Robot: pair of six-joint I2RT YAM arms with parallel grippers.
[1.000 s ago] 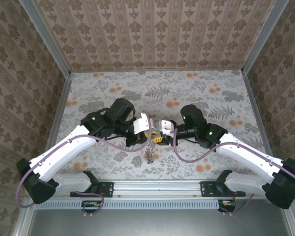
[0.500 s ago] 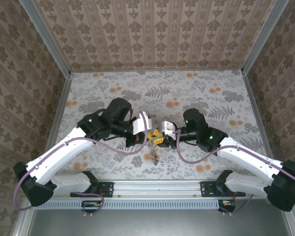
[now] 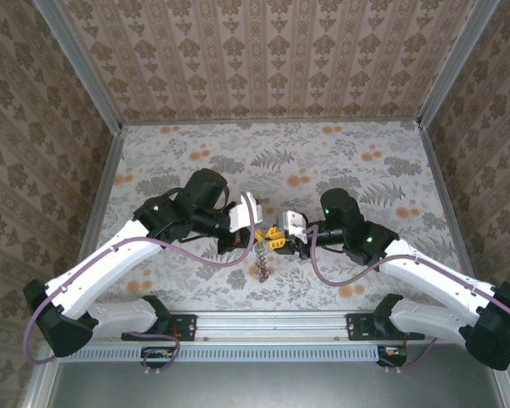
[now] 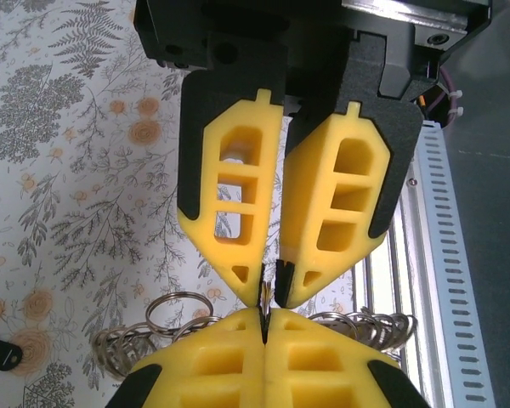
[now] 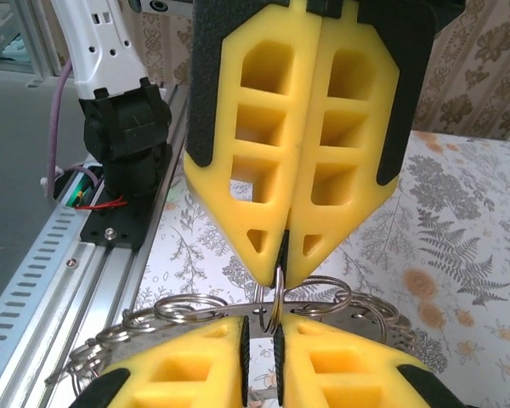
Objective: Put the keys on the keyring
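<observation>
**A:** Two end effectors are meeting tip to tip above the middle of the tabletop (image 3: pixel 365 170) in the overhead view. The left end effector (image 3: pixel 266 241) is reaching in from the left and the right end effector (image 3: pixel 280 237) from the right. The keyring (image 3: pixel 261 262) is hanging just below the spot where they are touching.

**B:** What is the left wrist view showing?

**A:** The left one's yellow fingers (image 4: pixel 234 212) are pressing together and pinching a thin dark edge at their tips. The right one's fingertips are just above them, slightly apart. The keyring's small silver loops are fanning out behind on either side. A key (image 4: pixel 0 352) with a black head is lying on the tabletop at the lower left, well apart from the ring.

**B:** And the right wrist view?

**A:** The left one's fingers (image 5: pixel 238 161) are lying flat against each other and nipping a thin silver loop of the keyring at their tips. The right one's fingertips are sitting just beneath, with the hoop curving off to both sides.
</observation>
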